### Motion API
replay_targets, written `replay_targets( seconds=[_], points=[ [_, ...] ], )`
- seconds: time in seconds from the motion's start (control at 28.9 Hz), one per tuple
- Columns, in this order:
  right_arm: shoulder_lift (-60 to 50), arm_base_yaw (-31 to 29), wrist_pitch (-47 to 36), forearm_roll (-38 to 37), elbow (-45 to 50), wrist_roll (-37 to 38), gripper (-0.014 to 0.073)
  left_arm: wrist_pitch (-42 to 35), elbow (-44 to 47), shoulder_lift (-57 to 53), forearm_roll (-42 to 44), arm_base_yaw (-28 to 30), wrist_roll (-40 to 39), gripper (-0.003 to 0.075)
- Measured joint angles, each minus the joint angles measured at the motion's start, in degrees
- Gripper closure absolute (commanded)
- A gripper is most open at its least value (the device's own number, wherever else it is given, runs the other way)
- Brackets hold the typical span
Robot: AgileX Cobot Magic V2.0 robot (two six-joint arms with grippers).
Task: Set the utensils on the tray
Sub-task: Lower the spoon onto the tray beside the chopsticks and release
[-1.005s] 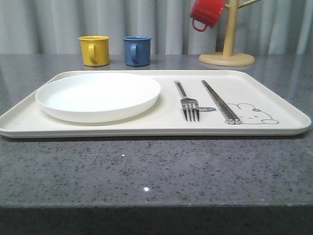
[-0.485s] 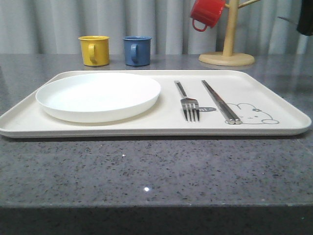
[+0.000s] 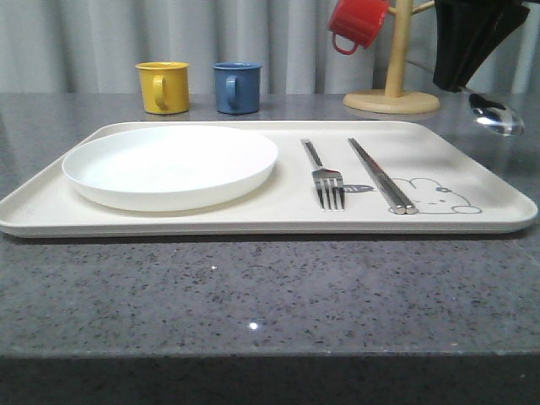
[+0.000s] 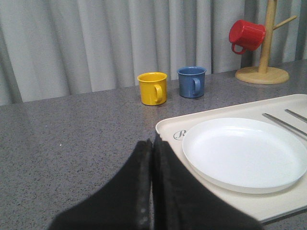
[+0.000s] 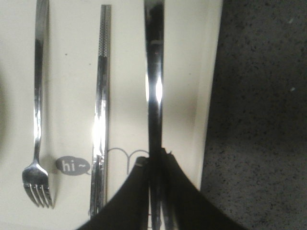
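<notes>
Spoon held above the tray's right side

The spoon [image 3: 496, 117] hangs pinched in the right gripper [image 5: 156, 165] over the tray [image 3: 472, 228], where fork [image 3: 325, 179] and chopsticks [image 3: 381, 177] lie beside the white plate [image 3: 169, 164]. The left gripper [image 4: 152, 158], pressed together, hovers over the worktop [image 4: 72, 143].

Non-task items: 1 round white plate [image 3: 169, 164], empty. Behind it on the grey speckled worktop [image 3: 270, 295] sit 2 mugs side by side, apart: yellow mug [image 3: 163, 86] and blue mug [image 3: 236, 87], both upright, handles facing the camera. Wooden mug tree [image 3: 393, 76] on a round base, far side of the worktop; red mug [image 3: 357, 24] hangs tilted from 1 peg. Grey pleated curtain [image 3: 110, 38] as backdrop.
</notes>
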Motion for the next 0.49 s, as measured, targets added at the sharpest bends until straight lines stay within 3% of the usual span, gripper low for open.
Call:
replay_targets(
  seconds=[0.49],
  points=[
    [8.75, -0.01, -0.42, 0.00, 0.03, 3.97, 0.0589, 0.00, 0.00, 0.00, 0.00, 0.00, 0.00, 0.0738]
  ],
)
